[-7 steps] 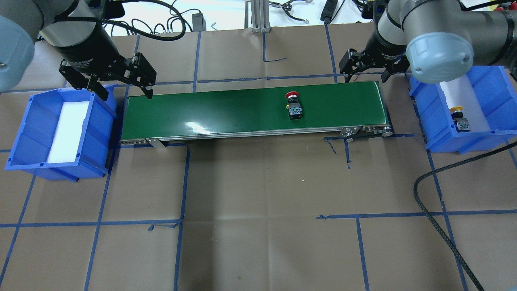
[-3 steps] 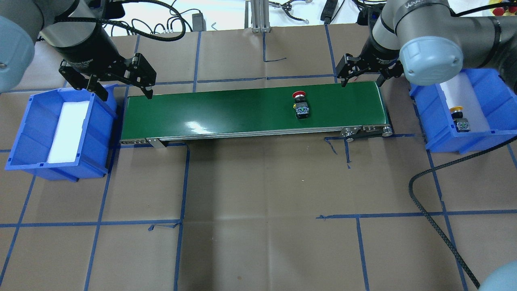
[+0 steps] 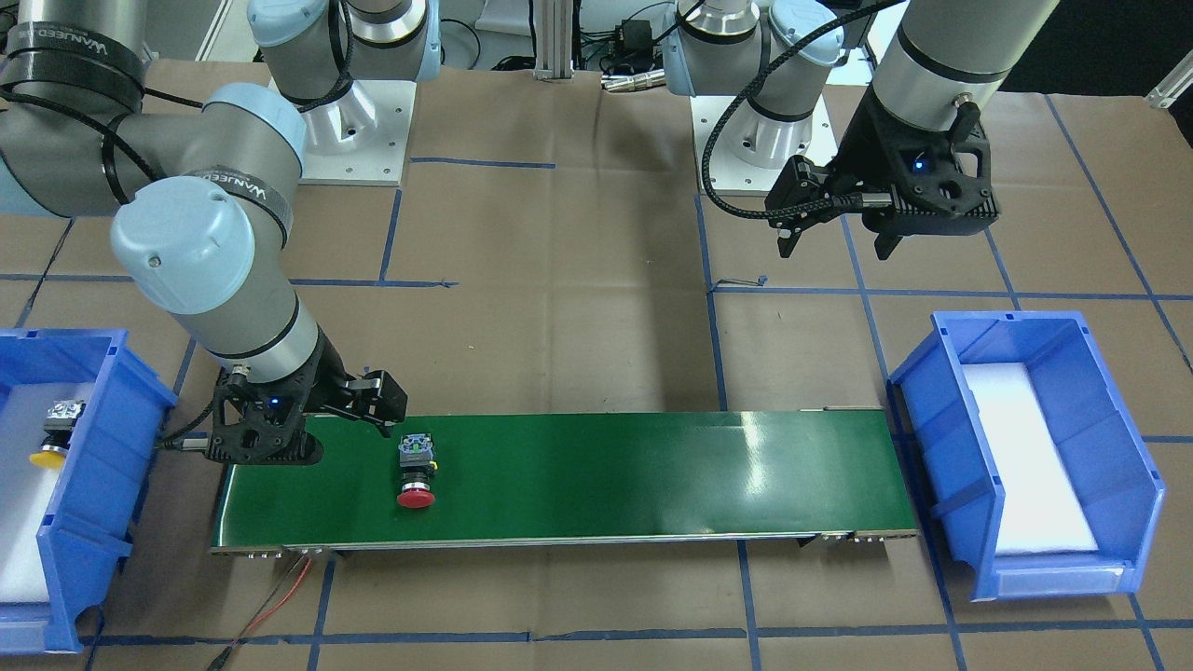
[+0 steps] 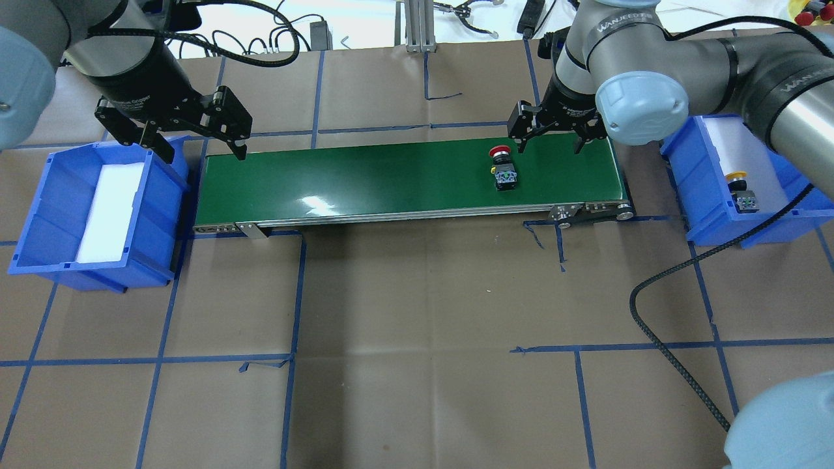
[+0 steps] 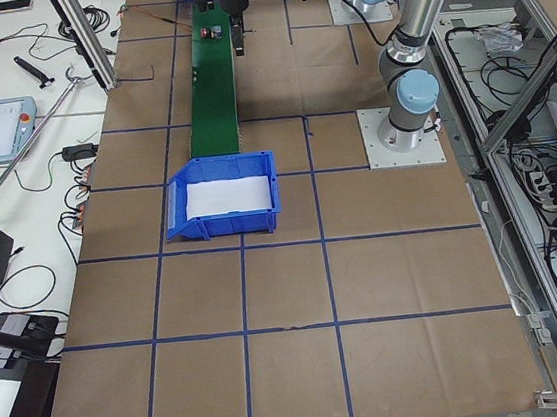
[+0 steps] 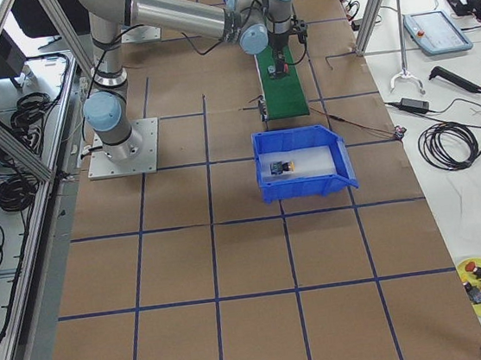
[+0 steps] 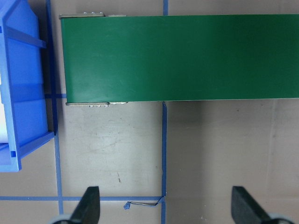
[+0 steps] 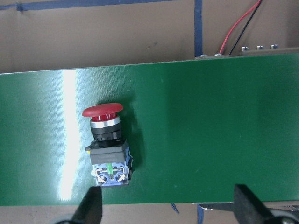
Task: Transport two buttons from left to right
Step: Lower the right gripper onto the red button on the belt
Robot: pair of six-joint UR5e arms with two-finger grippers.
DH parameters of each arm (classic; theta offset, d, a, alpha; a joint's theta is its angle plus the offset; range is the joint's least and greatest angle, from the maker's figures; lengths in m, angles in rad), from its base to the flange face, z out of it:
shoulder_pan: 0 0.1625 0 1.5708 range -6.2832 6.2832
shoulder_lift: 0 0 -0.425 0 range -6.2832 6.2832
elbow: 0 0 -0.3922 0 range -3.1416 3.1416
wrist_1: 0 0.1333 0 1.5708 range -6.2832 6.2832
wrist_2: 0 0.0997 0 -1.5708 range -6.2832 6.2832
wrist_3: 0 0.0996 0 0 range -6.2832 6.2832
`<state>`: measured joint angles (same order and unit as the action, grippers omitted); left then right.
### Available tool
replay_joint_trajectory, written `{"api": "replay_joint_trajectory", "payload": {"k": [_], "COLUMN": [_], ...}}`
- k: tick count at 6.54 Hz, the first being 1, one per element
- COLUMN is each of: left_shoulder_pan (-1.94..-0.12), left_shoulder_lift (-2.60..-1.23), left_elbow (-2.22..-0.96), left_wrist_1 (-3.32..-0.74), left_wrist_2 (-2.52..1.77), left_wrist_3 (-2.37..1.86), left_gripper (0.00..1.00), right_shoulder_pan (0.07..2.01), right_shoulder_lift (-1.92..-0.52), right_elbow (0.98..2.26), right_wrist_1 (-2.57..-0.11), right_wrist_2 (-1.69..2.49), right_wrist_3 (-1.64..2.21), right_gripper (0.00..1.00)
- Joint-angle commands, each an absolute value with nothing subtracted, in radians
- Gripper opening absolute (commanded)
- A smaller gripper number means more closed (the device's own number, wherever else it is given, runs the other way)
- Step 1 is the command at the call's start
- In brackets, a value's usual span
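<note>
My right gripper (image 4: 548, 144) points straight down, fingers apart, over the green conveyor belt (image 4: 365, 176), beside the red-capped black push button (image 4: 503, 170). My left gripper (image 4: 203, 153) hangs spread wide near the belt's opposite end.

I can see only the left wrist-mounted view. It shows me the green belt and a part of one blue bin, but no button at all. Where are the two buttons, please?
Observer: The red-capped button lies on its side on the green belt, near the end on the robot's right.
Operator: Thank you. And the yellow one?
Observer: The yellow-capped button lies inside the blue bin beyond that same end of the belt.
Operator: Does the right tool hold the red one?
Observer: No. The right tool hangs open over the belt beside the red-capped button and grips nothing.
</note>
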<state>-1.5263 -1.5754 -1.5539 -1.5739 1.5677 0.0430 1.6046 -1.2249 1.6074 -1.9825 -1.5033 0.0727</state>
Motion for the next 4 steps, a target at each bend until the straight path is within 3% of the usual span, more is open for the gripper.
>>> {"api": "replay_joint_trajectory", "payload": {"k": [1,4], "left_shoulder_pan": [-1.526,-1.526], "left_shoulder_lift": [-1.575,-1.575], "left_elbow": [-1.554,-1.554], "left_wrist_1": [-1.574,-1.574], "left_wrist_2": [1.568,1.568], "left_wrist_3": [0.043,0.043], "left_gripper": [1.00,1.00], "right_shoulder_pan": [1.606,1.606], "right_shoulder_lift": [-1.195,-1.135], "right_elbow": [1.598,1.563], "right_wrist_1": [-1.987,-1.985], "right_wrist_2": [-1.500,-1.505], "right_wrist_3": [0.081,0.084], "right_gripper": [1.00,1.00]}}
